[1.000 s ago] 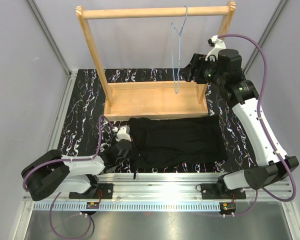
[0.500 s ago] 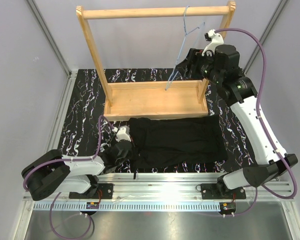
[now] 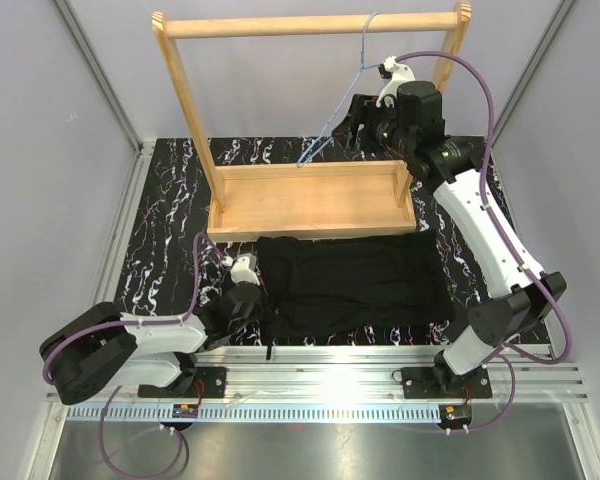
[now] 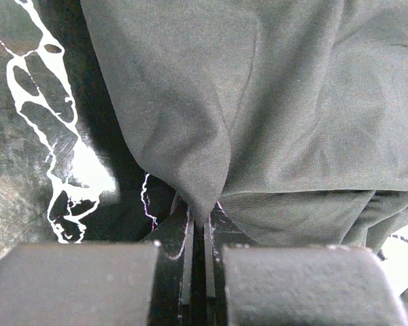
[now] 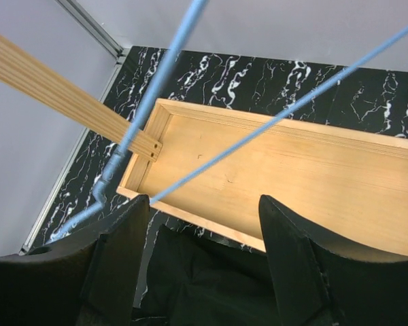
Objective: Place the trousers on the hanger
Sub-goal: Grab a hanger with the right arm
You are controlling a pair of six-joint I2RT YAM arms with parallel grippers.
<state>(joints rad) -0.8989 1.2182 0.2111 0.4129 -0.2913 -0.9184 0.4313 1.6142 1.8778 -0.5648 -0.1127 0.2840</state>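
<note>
TOP EXTERNAL — Desk: Where are the trousers (image 3: 355, 280)?

Photographer: Spread flat on the black marbled table (image 3: 170, 220), just in front of the wooden rack (image 3: 310, 205), with no part of them on the hanger (image 3: 327, 124).

Desk: And the left gripper (image 3: 264, 302)?

Photographer: Low on the table at the trousers' left edge. The left wrist view shows its jaws pressed together on a pinched fold of the black fabric.

Desk: Where is the hanger?

Photographer: Hooked over the rack's top rail and tilted, its lower end slanting left above the rack's tray. The right gripper (image 3: 352, 115) is raised just beside it.

Desk: Gripping it?

Photographer: No. In the right wrist view its 2 fingers (image 5: 115, 265) stand wide apart, closed on nothing. 1 blue wire runs down to the tip of the finger on that view's left; whether it touches, I cannot tell.
</note>
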